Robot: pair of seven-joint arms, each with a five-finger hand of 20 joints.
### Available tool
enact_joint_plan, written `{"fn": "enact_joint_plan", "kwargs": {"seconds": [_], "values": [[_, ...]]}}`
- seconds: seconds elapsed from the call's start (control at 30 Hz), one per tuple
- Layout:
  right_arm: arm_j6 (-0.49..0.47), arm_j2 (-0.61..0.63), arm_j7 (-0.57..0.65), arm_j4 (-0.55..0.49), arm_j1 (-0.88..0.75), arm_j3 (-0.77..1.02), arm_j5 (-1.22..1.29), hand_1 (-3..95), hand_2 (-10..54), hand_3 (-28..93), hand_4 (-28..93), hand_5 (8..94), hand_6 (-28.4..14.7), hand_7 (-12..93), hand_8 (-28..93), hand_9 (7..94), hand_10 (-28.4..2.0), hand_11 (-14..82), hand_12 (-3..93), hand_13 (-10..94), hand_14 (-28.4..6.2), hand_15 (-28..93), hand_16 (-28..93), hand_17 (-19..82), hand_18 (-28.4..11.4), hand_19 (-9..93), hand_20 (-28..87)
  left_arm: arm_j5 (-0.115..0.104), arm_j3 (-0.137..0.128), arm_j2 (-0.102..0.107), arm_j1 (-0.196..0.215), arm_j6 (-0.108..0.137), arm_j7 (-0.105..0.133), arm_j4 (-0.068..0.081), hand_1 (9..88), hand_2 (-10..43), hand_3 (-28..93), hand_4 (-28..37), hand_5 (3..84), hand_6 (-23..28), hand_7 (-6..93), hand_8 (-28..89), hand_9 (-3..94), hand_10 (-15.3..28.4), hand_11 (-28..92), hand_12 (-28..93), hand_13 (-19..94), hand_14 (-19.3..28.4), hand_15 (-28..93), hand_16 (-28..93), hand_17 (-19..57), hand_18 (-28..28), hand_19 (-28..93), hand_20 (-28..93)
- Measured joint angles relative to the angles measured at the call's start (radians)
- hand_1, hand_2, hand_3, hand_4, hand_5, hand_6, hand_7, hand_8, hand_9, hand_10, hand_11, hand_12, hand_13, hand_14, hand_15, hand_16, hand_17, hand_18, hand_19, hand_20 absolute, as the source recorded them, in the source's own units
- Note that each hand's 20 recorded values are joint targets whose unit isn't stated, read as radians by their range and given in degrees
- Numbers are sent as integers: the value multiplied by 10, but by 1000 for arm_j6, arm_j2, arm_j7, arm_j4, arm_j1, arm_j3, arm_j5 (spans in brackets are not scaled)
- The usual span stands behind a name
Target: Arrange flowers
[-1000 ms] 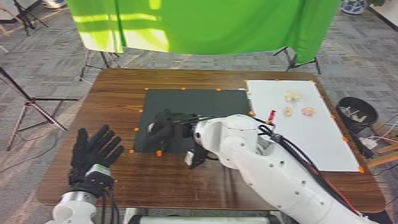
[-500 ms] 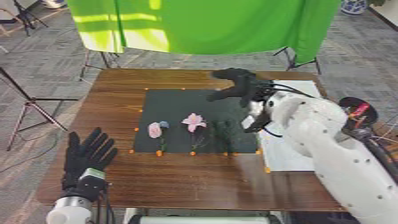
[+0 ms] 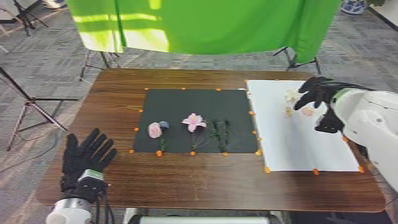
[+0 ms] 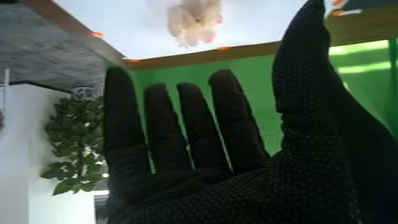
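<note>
With twelve o'clock at the counter's (image 3: 195,185) far edge, the pale blossoms (image 3: 291,94) lie on the white sheet (image 3: 306,150), at about two o'clock from the centre of the black mat (image 3: 178,102). The right robot hand (image 3: 336,95) is open and holds nothing, just to the three o'clock side of those blossoms; the left robot hand (image 3: 84,152), fingers spread, hovers off the mat's eight o'clock. On the mat, a pink, rose-like bloom (image 3: 155,130) and a blue bloom (image 3: 164,126) sit toward nine o'clock, the pink lily (image 3: 194,121) near the centre and dark green stems (image 3: 222,134) toward four. All of these should weigh next to nothing, so a light pinch of thumb and fingertips ought to do. The petals look soft and easy to crease; I'd take a pale blossom low, at its firm base, and keep pressure off the petal rims. The lily would be better held by its thin stem, close under the head, as it would probably swing if gripped farther down. Whether the pale blossoms have stems, I can't tell.
</note>
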Motion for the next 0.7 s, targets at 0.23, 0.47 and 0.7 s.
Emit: {"fn": "enact_joint_plan", "kwargs": {"seconds": [0.23, 0.47, 0.7], "values": [[67, 4, -120, 3, -42, -4, -30, 490, -57, 753, -283, 452, 23, 151, -140, 460, -82, 56, 94, 430, -64, 147, 150, 184, -151, 400, 164, 5, -1, -2, 3, 0, -2, -2, 212, 200, 602, -283, 379, 102, 99, -78, 266, 160, 228, 56, 170, 167, 335, -84, -85, 141, 327, 67], [57, -3, -137, 31, 6, -98, -55, 514, -56, 734, -283, 471, 25, 149, -139, 477, -79, 60, 92, 453, -57, 160, 119, 209, -153, 558, 212, 13, -2, -3, 3, -1, -11, -2, 214, 201, 604, -283, 380, 102, 99, -79, 266, 160, 229, 54, 170, 167, 335, -85, -84, 141, 328, 67], [37, -42, -115, 108, 34, -121, -60, 558, -52, 713, -283, 510, 31, 144, -136, 518, -76, 70, 98, 498, -59, 175, 130, 235, -145, 661, 216, 17, -4, -5, 2, -1, -17, -3, 204, 199, 628, -283, 381, 103, 100, -79, 267, 160, 229, 54, 171, 166, 336, -85, -84, 141, 328, 67]]}}
